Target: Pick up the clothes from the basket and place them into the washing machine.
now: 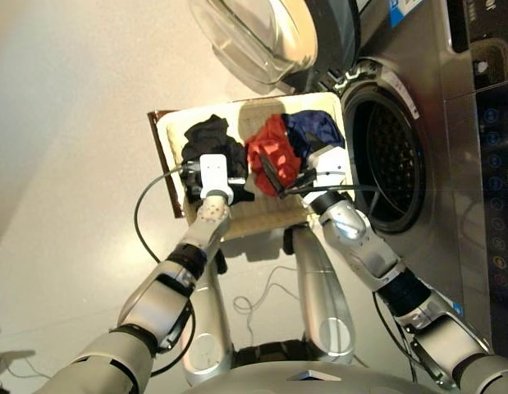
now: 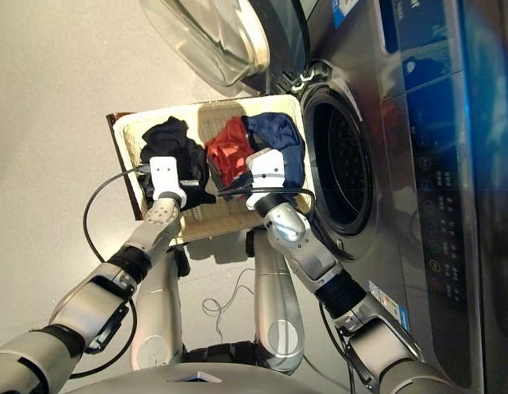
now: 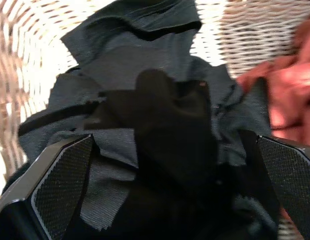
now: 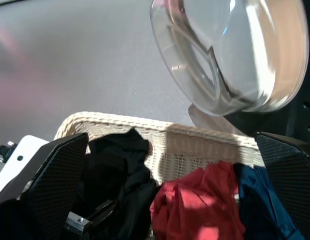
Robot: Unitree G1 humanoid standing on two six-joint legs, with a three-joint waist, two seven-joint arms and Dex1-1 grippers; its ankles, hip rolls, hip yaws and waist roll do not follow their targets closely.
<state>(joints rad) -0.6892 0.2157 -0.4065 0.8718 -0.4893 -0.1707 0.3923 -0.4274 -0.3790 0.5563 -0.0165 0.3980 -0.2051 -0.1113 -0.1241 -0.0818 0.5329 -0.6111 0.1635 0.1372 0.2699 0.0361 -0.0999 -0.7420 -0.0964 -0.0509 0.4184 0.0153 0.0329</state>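
Note:
The cream wicker basket (image 1: 262,215) sits in front of the washing machine (image 1: 434,107), whose drum hole (image 1: 389,160) is uncovered and whose glass door (image 1: 254,37) hangs open above the basket. Three clothes lie in it: a black garment (image 1: 208,141), a coral-red one (image 1: 274,152) and a navy one (image 1: 317,129). My left gripper (image 1: 211,158) is down on the black garment (image 3: 160,100), open, with cloth bunched between its fingers (image 3: 59,185). My right gripper (image 1: 278,176) hovers open just over the red garment (image 4: 200,205), holding nothing.
A dark brown board (image 1: 164,164) shows under the basket's left side. A black cable (image 1: 143,205) loops from my left arm, and thin white cable (image 1: 262,300) lies on the floor. The machine's dark control panel (image 1: 493,164) rises at right.

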